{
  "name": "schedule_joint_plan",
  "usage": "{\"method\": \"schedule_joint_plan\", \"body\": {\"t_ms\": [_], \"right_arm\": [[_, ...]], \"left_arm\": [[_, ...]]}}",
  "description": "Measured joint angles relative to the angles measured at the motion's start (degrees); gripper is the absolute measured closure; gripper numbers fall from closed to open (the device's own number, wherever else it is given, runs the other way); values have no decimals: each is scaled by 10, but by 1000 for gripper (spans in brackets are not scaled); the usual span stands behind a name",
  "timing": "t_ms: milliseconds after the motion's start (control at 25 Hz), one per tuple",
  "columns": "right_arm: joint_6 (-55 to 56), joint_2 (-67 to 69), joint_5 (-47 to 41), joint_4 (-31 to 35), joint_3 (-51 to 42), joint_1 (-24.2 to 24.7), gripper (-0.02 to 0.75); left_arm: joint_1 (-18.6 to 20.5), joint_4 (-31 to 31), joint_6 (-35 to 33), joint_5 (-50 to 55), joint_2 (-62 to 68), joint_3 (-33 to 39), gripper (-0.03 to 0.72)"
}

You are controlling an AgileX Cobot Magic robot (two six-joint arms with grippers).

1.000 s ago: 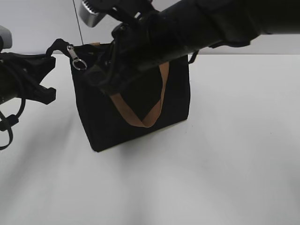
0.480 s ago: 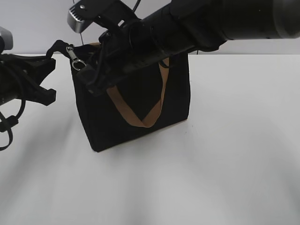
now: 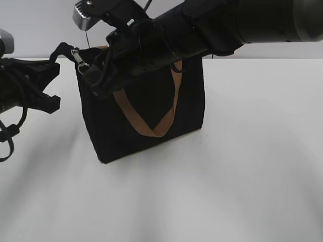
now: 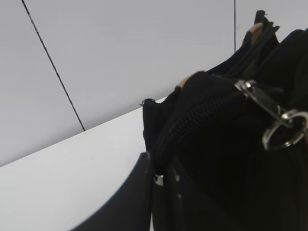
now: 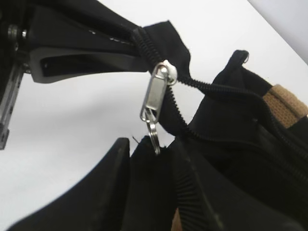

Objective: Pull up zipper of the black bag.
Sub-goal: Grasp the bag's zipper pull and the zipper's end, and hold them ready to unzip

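Observation:
The black bag (image 3: 146, 116) stands upright on the white table, with a tan strap handle (image 3: 166, 113) hanging down its front. The zipper, a silver pull with a ring (image 3: 81, 60), sits at the bag's top left corner. It also shows in the left wrist view (image 4: 269, 113) and the right wrist view (image 5: 156, 98). My left gripper (image 3: 53, 60) (image 4: 156, 163) is shut on the black fabric tab at the end of the zip track. My right gripper (image 3: 93, 80) (image 5: 149, 142) reaches across from the right. Its fingers are apart, with the pull's ring hanging at their tips.
The white table (image 3: 242, 176) stretches in front and to the right of the bag. A pale wall (image 4: 120, 57) with a dark seam stands behind. My right arm (image 3: 217, 25) covers the bag's top right.
My right gripper has moved left along the bag's top toward the zipper pull. The left gripper and the bag have stayed put.

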State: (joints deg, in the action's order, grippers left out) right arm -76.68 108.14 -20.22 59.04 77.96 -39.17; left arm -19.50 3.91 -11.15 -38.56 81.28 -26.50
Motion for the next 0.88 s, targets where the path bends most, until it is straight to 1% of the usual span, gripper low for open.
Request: {"method": "schedule_joint_plan", "body": {"t_ms": [360,440,600,680,760,880], "right_arm": [[-12,0,10,32,0,0,506],[-18,0,11,34,0,0,546],[-24,0,14,36,0,0,688],[-25,0,15,37,0,0,738],[-25,0,15,37,0,0,753],[-25,0,15,37,0,0,753]], "left_arm": [[0,0,0,0,0,0,668],[0,0,0,0,0,0,668],[0,0,0,0,0,0,668],[0,0,0,0,0,0,668],[0,0,0,1,0,0,668],[0,0,0,4,0,0,668]]}}
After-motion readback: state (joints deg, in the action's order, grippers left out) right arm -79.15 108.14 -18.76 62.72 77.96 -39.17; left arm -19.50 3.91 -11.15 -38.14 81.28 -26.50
